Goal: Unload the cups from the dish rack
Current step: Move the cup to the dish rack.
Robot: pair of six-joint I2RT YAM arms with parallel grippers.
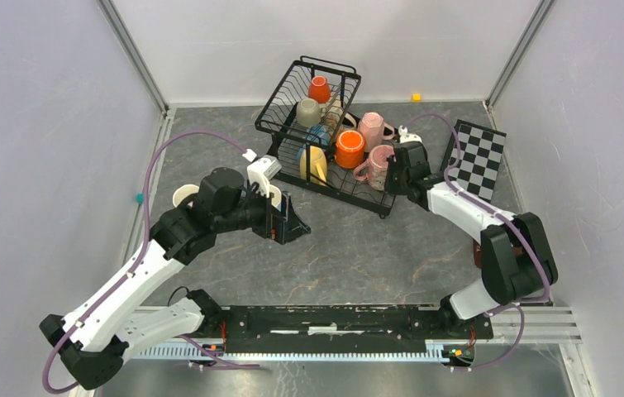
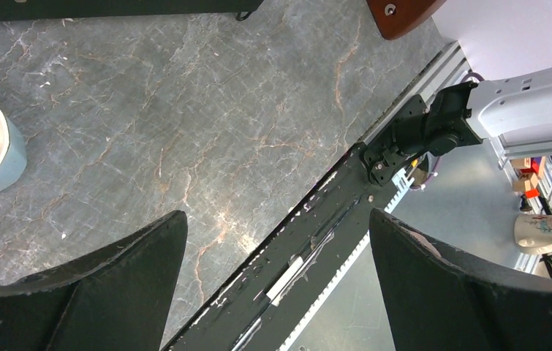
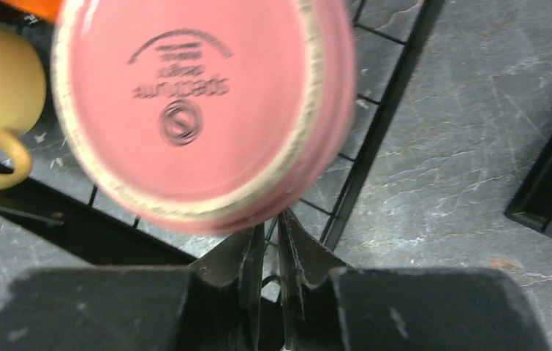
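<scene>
Pink cup [image 3: 199,110] sat at the near right corner of the dish rack [image 1: 350,195], base toward my right gripper [image 3: 271,241]. Its jaws were down to a thin slit right at the cup's edge, likely for a pinch there, but I couldn't tell if they had it. The other cups [image 1: 337,136] were in the rack and two pale cups were on the table at left by my left gripper [image 2: 276,227], wide open and empty, parked clear I'd guess. The table [image 1: 350,248] was grey marbled, with a checkered board [image 1: 478,157] right of the rack and plain pale walls around.
</scene>
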